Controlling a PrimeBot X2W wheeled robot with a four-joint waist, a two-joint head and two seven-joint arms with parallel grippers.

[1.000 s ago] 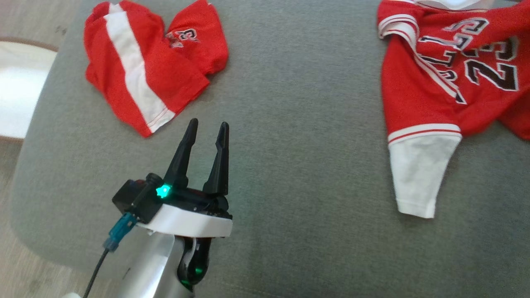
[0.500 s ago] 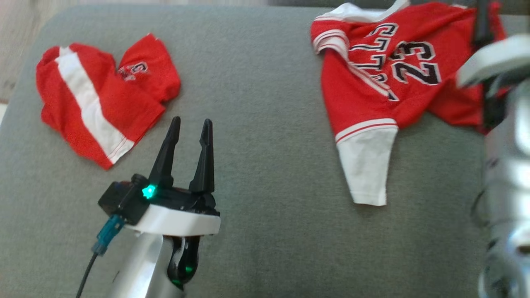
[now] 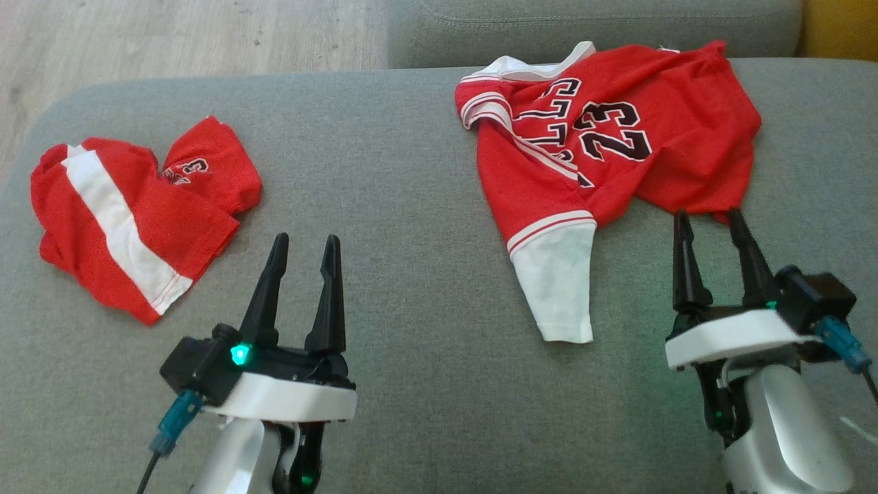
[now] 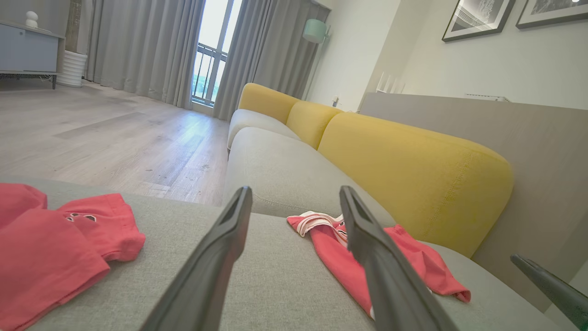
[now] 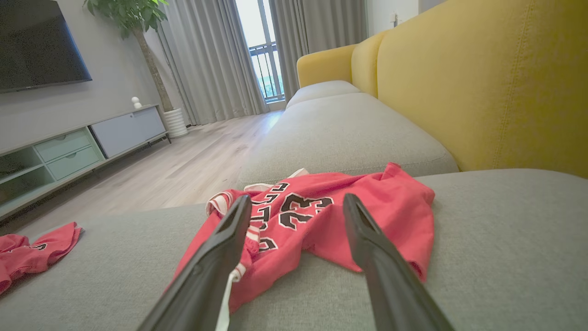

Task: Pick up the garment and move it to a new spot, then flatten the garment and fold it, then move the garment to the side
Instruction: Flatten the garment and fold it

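right gripper (image 3: 706, 218) has swung in at the lower right while the head camera pans, so the garments only seem to slide across the head view. both tools sit over the grey cushion (image 3: 425, 274) with fingers spread wide and nothing between them. left gripper (image 3: 306, 241) waits mid-cushion, and the right one points at the near hem of the red jersey (image 3: 617, 137), which looks like a lineup for the first pick. the jersey lies at the cushion's far right, rumpled, number 23 up, one white-ended sleeve trailing toward the robot. red shorts (image 3: 130, 219) lie crumpled well apart on the left.
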